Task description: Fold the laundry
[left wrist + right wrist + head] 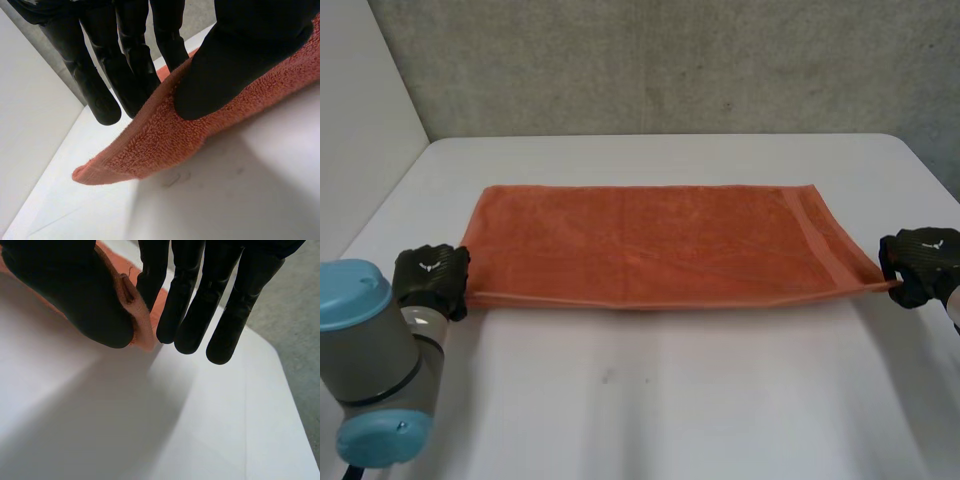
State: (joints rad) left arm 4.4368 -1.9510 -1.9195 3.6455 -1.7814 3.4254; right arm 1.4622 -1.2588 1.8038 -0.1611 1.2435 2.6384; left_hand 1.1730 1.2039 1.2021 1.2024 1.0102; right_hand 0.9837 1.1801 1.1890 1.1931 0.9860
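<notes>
Orange towel lies spread on the white table with its near edge lifted, stretched between the two hands. We note the left hand at the towel's near corner on its side, thumb on top and straight fingers behind, pinching the edge. The right hand pinches the opposite near corner between its thumb and straight fingers.

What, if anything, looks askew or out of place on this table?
Nothing stands out. The orange towel lies on the white table with its near edge lifted, the left hand and right hand each pinching a near corner.
</notes>
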